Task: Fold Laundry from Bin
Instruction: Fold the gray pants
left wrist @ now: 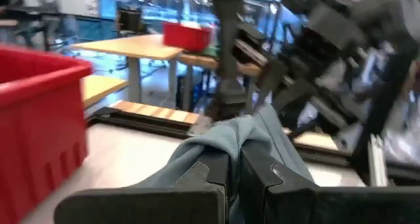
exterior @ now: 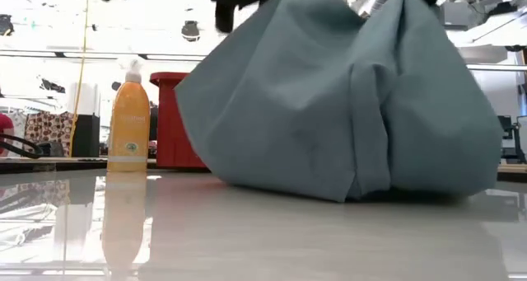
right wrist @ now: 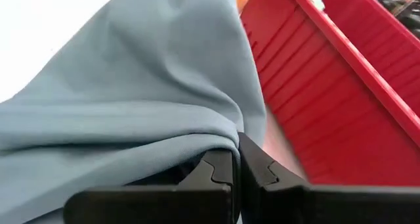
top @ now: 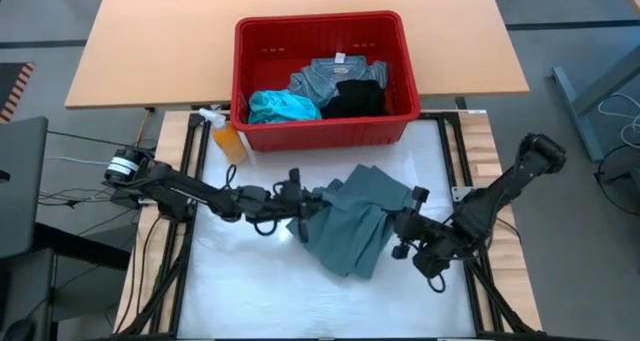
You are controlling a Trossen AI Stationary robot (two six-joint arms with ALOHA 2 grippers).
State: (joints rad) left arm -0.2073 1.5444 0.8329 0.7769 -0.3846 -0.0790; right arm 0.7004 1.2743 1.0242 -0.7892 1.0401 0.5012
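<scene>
**Both grippers pinching the grey-green shirt over the white mat**

Left gripper (top: 308, 219) clamped tight on one edge of the grey-green garment (top: 355, 221), fabric squeezed between the fingers (left wrist: 252, 175) in the left wrist view. Right gripper (top: 403, 224) clamped on the opposite edge, cloth bunched right at the fingers (right wrist: 220, 175) in the right wrist view. Garment hanging between the two, held up at both sides and sagging in the middle, bottom folds resting on the white mat (top: 240, 281) in the low view. Looks like a droopy pouch from table height.

Red bin (top: 325, 129) sitting on the far edge of the mat. Rest of the laundry inside it: turquoise piece (top: 282, 107) at the near-left corner, black one (top: 354, 99) to the right, mottled blue-grey one (top: 330, 76) behind those two. Held garment close to the bin's front wall but not touching it, going by the high view.

Orange spray bottle (top: 226, 137) standing upright near the bin's front-left corner, well clear of the shirt.
</scene>
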